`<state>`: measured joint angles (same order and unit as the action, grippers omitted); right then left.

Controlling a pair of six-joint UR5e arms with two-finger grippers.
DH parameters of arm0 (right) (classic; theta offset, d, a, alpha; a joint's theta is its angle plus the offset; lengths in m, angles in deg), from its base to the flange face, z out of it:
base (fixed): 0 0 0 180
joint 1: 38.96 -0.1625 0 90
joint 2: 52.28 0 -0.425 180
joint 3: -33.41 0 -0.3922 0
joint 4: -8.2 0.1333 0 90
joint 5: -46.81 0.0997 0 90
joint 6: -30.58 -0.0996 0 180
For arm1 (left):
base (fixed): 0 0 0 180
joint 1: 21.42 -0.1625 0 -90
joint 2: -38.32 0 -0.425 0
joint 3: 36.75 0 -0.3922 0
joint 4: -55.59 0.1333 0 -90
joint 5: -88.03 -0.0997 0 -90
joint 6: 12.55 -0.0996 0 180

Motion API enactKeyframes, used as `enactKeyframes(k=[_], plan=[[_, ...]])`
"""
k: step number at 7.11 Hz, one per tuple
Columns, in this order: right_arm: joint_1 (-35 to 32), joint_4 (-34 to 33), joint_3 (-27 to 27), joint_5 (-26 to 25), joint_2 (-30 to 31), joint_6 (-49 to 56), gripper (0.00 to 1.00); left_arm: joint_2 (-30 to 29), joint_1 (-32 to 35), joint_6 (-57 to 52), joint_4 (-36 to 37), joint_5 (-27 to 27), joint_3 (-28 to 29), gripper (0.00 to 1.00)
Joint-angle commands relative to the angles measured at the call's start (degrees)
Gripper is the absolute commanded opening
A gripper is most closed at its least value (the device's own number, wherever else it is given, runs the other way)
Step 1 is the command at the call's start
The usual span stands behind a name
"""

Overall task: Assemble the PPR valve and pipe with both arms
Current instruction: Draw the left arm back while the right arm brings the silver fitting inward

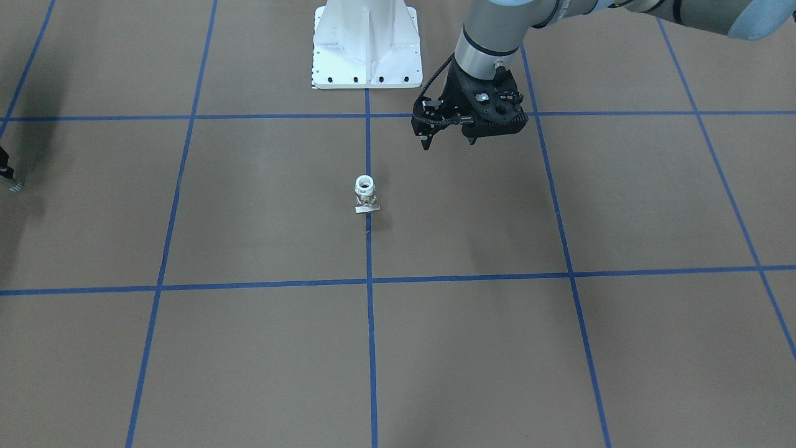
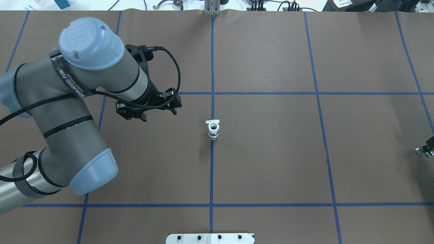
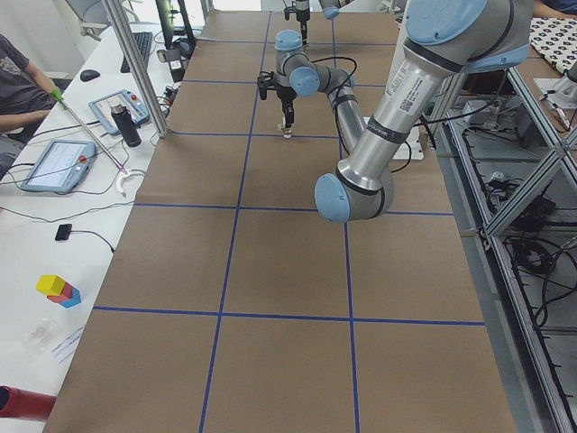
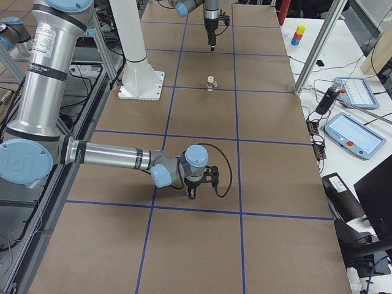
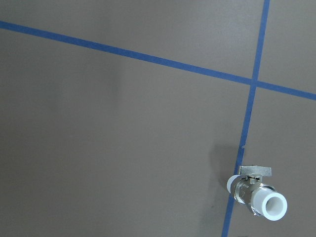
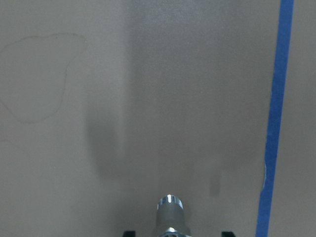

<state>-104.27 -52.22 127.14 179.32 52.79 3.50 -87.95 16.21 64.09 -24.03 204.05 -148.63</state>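
The PPR valve (image 1: 365, 194) stands on the brown table at its middle, on a blue tape line, white collar up and flat white tab at its foot. It also shows in the overhead view (image 2: 213, 129) and the left wrist view (image 5: 256, 195). My left gripper (image 1: 449, 142) hangs open and empty above the table, apart from the valve, nearer the robot's base. My right gripper (image 2: 423, 149) is at the table's far right edge, closing on the pipe (image 6: 170, 211), a silvery ribbed stub that sticks out of the jaws above the paper.
The white pedestal base (image 1: 365, 46) stands behind the valve. Blue tape lines (image 2: 212, 169) divide the table into squares. In the exterior right view, tablets (image 4: 355, 131) and cables lie on a side bench beyond the table's edge.
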Motion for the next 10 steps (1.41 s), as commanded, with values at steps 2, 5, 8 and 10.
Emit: enactKeyframes(k=[2,5,8,10], plan=[[-0.16,-1.36,3.80,1.25,-0.47,-2.07,0.00,0.23,1.21,-0.61,0.08,0.69,-0.79,0.88],[-0.08,-20.12,11.82,1.87,-16.40,-17.67,0.00,10.65,7.89,-16.39,7.09,6.49,-10.86,0.88],[14.36,-21.41,12.36,-4.07,-35.74,-49.00,0.00,21.56,13.85,-30.44,7.12,6.84,-14.77,0.97],[24.24,-25.94,11.92,-11.73,-46.30,-61.56,0.00,24.57,17.21,-38.20,7.12,9.20,-13.72,0.99]])
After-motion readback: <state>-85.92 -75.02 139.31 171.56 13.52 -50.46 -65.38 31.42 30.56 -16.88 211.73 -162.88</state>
